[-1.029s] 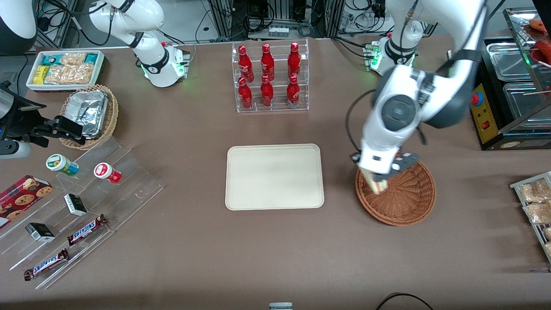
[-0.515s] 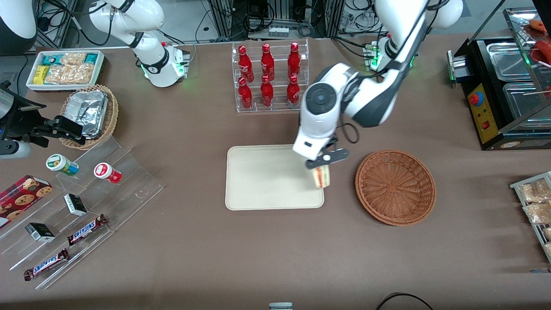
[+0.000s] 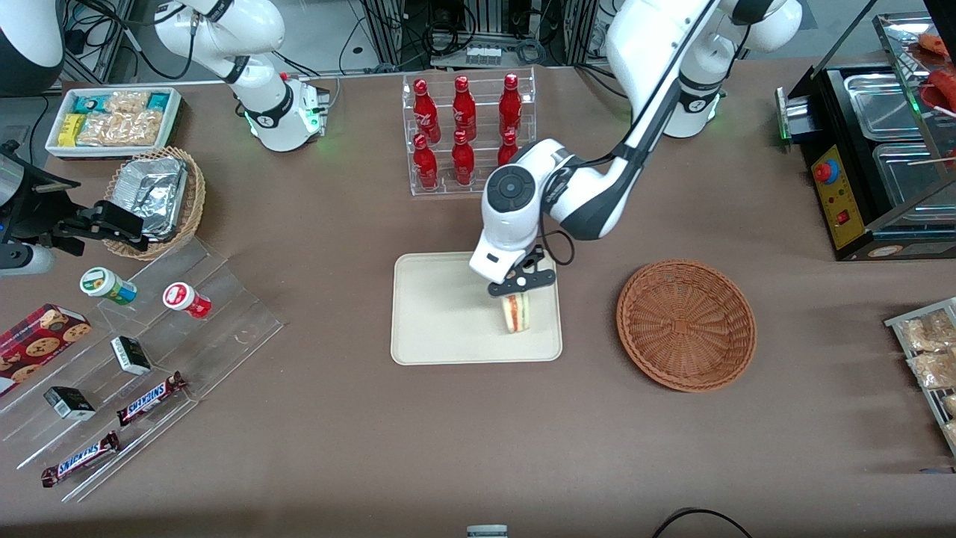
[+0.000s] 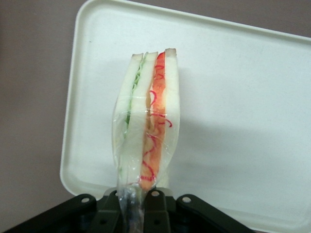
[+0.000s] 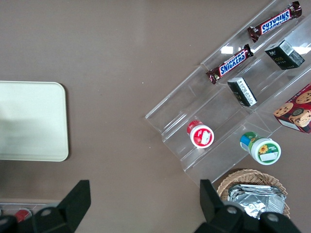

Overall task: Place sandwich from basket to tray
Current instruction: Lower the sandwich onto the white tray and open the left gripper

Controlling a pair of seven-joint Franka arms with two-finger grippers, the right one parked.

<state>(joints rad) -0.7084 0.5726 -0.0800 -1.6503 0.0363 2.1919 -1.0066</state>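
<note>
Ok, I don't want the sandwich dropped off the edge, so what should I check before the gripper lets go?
1. Gripper shut on sandwich: ok, it pinches the wrapper end.
2. Sandwich over the tray: ok, inside the rim in both views.
3. Sandwich touching the tray: cannot tell.
4. Landing spot bare: ok, nothing lies on the tray there.
5. Basket emptied: ok, nothing left in it.
6. Sandwich lying flat: not ok, it hangs on edge.

Robotics lab staged as a snack shop: brown surface (image 3: pixel 314 441) with acrylic rack of red bottles (image 3: pixel 467 134), Snickers bars (image 3: pixel 149 398) on clear steps, cable clutter (image 3: pixel 478 30) at the surface's edge.
</note>
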